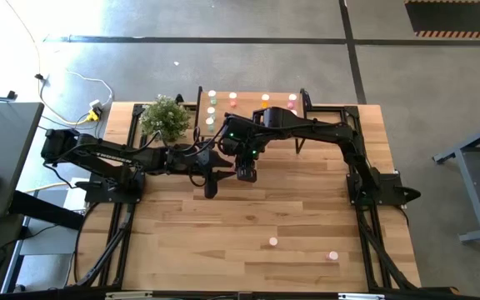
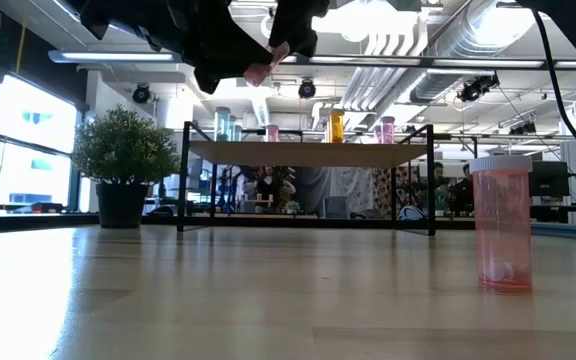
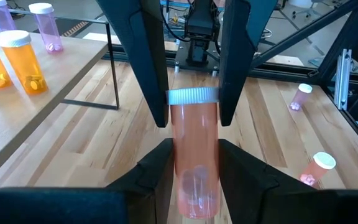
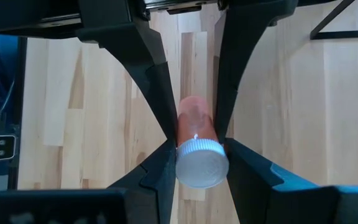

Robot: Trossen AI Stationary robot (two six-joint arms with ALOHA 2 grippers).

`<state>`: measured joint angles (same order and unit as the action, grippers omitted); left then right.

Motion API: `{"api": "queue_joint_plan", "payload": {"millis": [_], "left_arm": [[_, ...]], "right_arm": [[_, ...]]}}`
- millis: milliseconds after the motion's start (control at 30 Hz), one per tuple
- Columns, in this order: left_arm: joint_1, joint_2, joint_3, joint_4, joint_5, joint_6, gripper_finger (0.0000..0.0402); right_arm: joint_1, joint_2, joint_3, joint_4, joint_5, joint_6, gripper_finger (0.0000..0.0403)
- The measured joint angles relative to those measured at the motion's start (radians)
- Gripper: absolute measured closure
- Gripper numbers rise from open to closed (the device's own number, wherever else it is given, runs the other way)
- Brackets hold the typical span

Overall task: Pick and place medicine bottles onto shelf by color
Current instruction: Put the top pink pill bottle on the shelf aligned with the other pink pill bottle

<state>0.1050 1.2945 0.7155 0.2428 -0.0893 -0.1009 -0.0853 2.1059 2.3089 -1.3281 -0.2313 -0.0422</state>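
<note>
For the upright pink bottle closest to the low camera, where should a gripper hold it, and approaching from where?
Grip the upright pink bottle on its cylindrical body just under the cap, descending from above: it stands upright, cap up, sides exposed. The left gripper and right gripper both clamp the held pink bottle midair.

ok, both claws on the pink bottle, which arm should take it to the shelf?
Left, probably. Both claws grip the pink bottle; the right claw holds its cap end, and the left claw has just closed on it. The left claw comes from beside the plant.
</note>
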Motion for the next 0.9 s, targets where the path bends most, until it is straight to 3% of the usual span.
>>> {"api": "queue_joint_plan", "payload": {"millis": [167, 600, 900], "left_arm": [[0.001, 0.0, 0.0, 0.0, 0.0, 0.002, 0.0295], [0.001, 0.0, 0.0, 0.004, -0.006, 0.018, 0.0296], [0.0, 0.0, 0.0, 0.005, -0.008, 0.018, 0.0296]], "right_arm": [[0.001, 0.0, 0.0, 0.0, 0.04, -0.003, 0.0276], [-0.01, -0.002, 0.0, 0.002, 0.097, 0.025, 0.017], [-0.013, -0.032, -0.001, 0.011, 0.079, 0.01, 0.0158]]}}
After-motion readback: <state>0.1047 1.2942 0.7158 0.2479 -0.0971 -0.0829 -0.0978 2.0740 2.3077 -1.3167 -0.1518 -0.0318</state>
